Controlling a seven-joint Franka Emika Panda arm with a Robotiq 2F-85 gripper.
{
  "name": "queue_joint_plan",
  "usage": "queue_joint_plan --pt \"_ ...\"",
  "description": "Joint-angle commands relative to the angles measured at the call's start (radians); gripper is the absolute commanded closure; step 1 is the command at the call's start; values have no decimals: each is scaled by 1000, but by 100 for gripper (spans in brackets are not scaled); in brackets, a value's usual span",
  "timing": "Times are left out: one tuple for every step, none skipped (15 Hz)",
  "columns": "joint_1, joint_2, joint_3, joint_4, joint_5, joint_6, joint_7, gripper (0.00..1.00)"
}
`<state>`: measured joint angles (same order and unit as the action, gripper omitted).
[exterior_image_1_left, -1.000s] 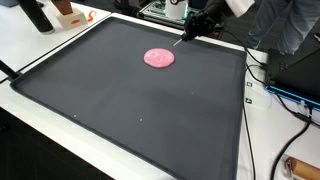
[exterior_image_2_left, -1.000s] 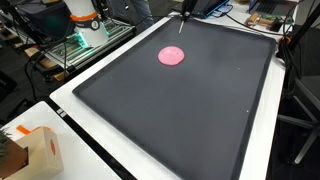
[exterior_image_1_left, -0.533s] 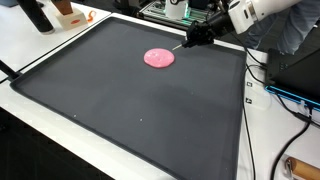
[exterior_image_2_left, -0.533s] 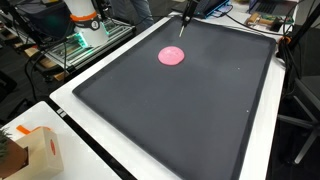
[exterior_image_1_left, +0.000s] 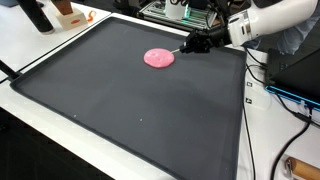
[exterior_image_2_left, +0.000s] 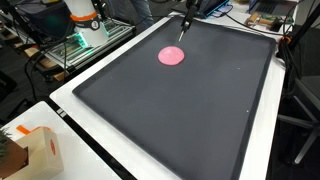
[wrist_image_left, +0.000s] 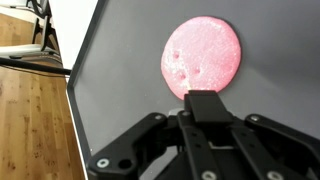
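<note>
Though flat on the black mat (exterior_image_1_left: 90, 95), toward its far edge, the pink disc (exterior_image_1_left: 159, 58) looks soft, light and tacky like putty, likely to smear or tear, so its thin rim is the place to take hold. Just right of it, the gripper (exterior_image_1_left: 193, 45) pinches a thin whitish stick (exterior_image_1_left: 181, 49), perhaps a pen, its tip at the disc's rim.
</note>
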<state>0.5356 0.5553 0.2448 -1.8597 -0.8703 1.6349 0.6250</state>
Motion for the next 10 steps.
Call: queue_joint_plan --pt "28 59 -17 48 -25 -56 71 97" --pt "30 69 -19 56 -27 -64 85 97" --pt "32 77 -21 63 -27 -71 97 97" --pt "34 85 -23 68 -28 -77 108 97" --pt "35 91 -25 75 -28 -82 113 97" --pt "35 96 -26 81 -28 -87 115 97" --pt "35 99 -28 87 -29 -91 119 97" --pt "32 101 -28 91 -27 -91 114 97" --pt "29 103 -31 96 -27 -91 114 97" --pt "25 103 -33 97 -27 -88 112 97"
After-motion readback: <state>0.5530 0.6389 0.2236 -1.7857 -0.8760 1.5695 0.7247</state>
